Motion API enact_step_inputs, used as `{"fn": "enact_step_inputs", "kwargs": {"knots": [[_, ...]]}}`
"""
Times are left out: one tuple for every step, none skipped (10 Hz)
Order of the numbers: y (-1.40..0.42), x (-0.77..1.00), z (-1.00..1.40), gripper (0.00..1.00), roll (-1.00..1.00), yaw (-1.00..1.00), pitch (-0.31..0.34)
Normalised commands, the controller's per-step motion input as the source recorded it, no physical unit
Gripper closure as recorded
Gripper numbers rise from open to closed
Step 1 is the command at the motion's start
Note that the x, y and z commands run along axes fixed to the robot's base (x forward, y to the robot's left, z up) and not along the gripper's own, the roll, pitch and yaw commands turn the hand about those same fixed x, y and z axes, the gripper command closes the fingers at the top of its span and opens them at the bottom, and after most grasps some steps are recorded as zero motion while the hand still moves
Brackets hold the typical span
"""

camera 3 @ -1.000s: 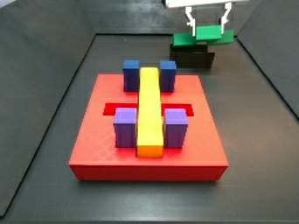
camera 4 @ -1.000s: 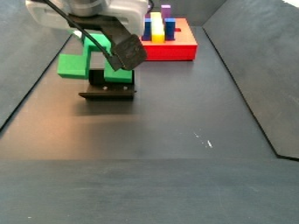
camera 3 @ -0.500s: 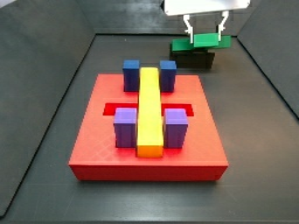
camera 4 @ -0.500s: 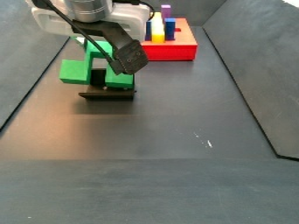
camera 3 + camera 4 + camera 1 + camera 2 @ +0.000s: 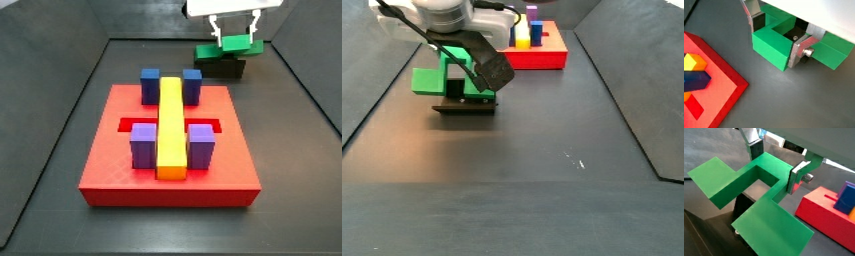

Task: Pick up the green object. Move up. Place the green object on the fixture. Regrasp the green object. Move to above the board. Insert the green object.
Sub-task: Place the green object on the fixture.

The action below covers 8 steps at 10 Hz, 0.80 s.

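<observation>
Dark floor, fingers (image 5: 774, 36) around green object (image 5: 777, 44).

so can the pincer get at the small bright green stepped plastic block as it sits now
Probably yes: the pincer is right at the small bright green stepped plastic block over the dark boxy fixture, one silver finger on either side, nothing between.

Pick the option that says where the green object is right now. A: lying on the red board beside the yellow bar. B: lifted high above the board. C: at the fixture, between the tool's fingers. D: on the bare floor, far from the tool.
C: in a side view the green object sits at the fixture with the tool around it, and in a wrist view the fingers flank its raised middle.
</observation>
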Motion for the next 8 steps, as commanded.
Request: {"fn": "enact_step_inputs", "kwargs": {"knots": [[0.04, 0.04, -0.18, 1.0, 0.01, 0.0, 0.0], [0.09, 0.04, -0.15, 1.0, 0.0, 0.0, 0.0], [0.07, 0.0, -0.12, 1.0, 0.0, 0.0, 0.0], [0.15, 0.01, -0.08, 1.0, 0.01, 0.0, 0.0], [0.19, 0.01, -0.05, 1.0, 0.0, -0.03, 0.006], [0.14, 0.03, -0.05, 1.0, 0.0, -0.04, 0.0], [0.05, 0.03, 0.0, 1.0, 0.0, 0.0, 0.0], [-0.03, 0.0, 0.0, 1.0, 0.0, 0.0, 0.0]]}}
